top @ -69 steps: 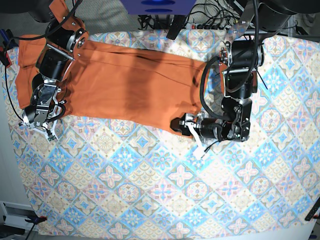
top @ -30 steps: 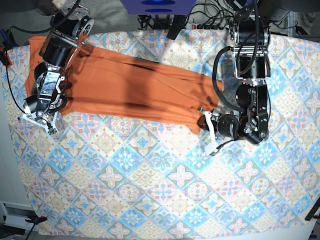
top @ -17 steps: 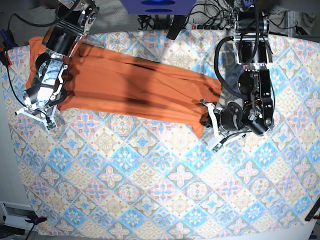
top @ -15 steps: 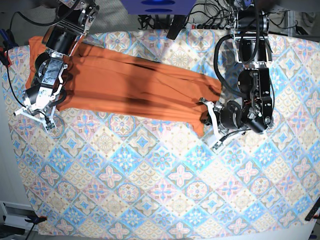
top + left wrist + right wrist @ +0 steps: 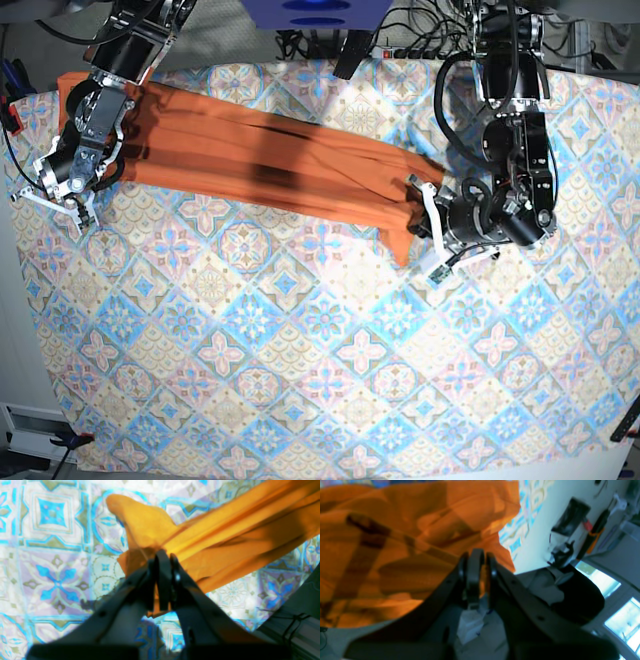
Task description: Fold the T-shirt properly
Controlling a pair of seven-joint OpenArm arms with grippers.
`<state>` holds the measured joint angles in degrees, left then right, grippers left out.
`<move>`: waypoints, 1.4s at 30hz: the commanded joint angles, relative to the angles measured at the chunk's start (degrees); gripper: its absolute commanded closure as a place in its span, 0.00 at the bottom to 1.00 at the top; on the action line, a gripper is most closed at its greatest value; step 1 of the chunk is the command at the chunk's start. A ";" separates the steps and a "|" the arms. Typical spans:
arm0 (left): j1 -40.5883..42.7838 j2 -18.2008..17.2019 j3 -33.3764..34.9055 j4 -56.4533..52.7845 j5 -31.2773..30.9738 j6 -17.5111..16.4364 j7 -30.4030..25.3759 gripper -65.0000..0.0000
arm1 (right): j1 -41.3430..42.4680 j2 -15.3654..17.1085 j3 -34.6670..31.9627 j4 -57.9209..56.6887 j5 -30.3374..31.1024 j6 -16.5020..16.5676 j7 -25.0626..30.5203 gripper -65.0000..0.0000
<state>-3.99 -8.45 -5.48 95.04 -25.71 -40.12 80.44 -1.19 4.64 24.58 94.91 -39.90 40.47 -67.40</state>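
The burnt-orange T-shirt (image 5: 260,165) hangs stretched in a long band between my two grippers, above the patterned tablecloth (image 5: 300,350). My left gripper (image 5: 425,225), on the right of the base view, is shut on one end of the shirt; a flap droops below it. In the left wrist view its fingers (image 5: 162,580) pinch bunched orange fabric (image 5: 225,545). My right gripper (image 5: 70,190), on the left of the base view, is shut on the other end. In the right wrist view its fingers (image 5: 475,575) clamp the shirt's edge (image 5: 395,542). The neck label is hidden.
The tablecloth covers the whole table. Cables lie beyond the left and right edges. A blue unit (image 5: 320,12) stands at back centre. The table's left edge (image 5: 20,300) is close to my right gripper.
Both grippers have moved up toward the back and pulled apart. The shirt has narrowed into a taut lifted band, and its right end has shifted further right.
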 commanded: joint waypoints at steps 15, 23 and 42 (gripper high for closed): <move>5.53 -2.15 -0.37 7.50 0.35 0.12 -0.44 1.00 | -6.24 -3.72 0.17 3.33 -1.64 -0.47 -1.04 0.95; 5.97 -2.23 -4.24 9.09 0.44 0.12 -0.44 1.00 | -7.03 -5.04 0.08 5.97 -1.64 -0.47 -1.40 0.95; 5.70 -2.15 -4.77 9.09 0.44 0.12 -0.44 0.83 | -10.19 -4.69 -2.38 7.02 -1.81 -0.47 -5.97 0.77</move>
<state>2.57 -10.24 -10.00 103.13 -24.53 -39.90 80.62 -11.46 -0.60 22.48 100.60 -40.75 40.25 -72.93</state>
